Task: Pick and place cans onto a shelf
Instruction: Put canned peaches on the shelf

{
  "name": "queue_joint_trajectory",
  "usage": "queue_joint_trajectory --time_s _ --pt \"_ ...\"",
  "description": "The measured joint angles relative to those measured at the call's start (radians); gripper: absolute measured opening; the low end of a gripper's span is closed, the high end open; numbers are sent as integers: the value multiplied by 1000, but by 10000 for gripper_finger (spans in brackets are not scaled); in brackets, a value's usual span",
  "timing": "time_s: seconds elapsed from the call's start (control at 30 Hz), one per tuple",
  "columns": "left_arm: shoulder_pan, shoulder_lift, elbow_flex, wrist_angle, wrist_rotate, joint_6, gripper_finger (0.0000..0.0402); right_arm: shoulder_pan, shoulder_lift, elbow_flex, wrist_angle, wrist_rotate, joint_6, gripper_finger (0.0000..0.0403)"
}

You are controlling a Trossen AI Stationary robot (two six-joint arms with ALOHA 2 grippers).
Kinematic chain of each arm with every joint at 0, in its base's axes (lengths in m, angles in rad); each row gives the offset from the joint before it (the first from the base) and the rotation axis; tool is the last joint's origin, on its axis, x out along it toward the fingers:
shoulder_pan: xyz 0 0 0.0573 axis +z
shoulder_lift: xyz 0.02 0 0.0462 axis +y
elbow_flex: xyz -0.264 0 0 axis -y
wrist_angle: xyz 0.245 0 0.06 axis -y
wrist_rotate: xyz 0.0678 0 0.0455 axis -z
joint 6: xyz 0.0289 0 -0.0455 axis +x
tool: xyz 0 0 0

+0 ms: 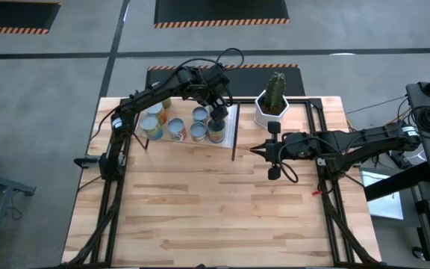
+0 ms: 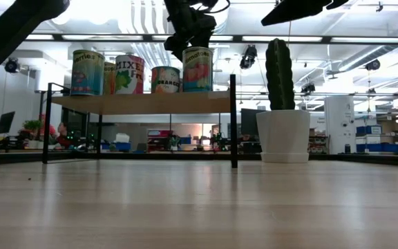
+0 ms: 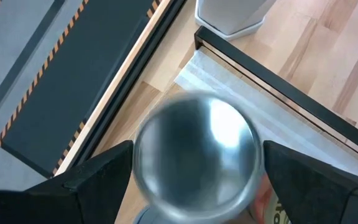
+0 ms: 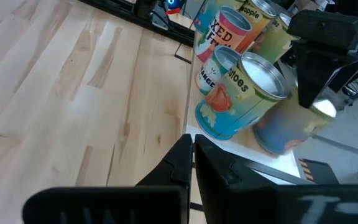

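Straddling: left gripper jaws stand wide, either side of a can on the shelf, by its cactus-side end.
Right gripper: pinched shut, empty, hanging over the table near the cactus pot.
Cans: several others upright on the shelf.
Handling: rigid, probably weighty, smooth-sided and slippery; best gripped mid-wall, across the width.

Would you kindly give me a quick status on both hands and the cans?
Left hand open, straddling a can on the shelf. Right hand shut, empty, mid-table. Cactus pot beside shelf, clear.
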Motion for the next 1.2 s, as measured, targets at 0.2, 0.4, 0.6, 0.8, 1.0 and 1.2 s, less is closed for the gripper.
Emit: queue_joint_trajectory --time_s 0.2,0.4,0.6,0.8,1.0,1.2 --pt "0 0 0 3 0 2 339 0 0 0 0 0 0 9" --pt "-3 -1 0 3 1 10 339 0 0 0 0 0 0 9" --pt "-38 -29 6 -3 0 47 339 0 0 0 -1 0 1 9" --pt "-148 -98 5 13 -2 130 339 0 0 0 0 0 3 9" --pt "-310 -200 -33 118 -4 263 339 0 0 0 23 0 19 9" --pt "-425 -344 -300 302 -72 267 339 0 0 0 39 0 55 9"
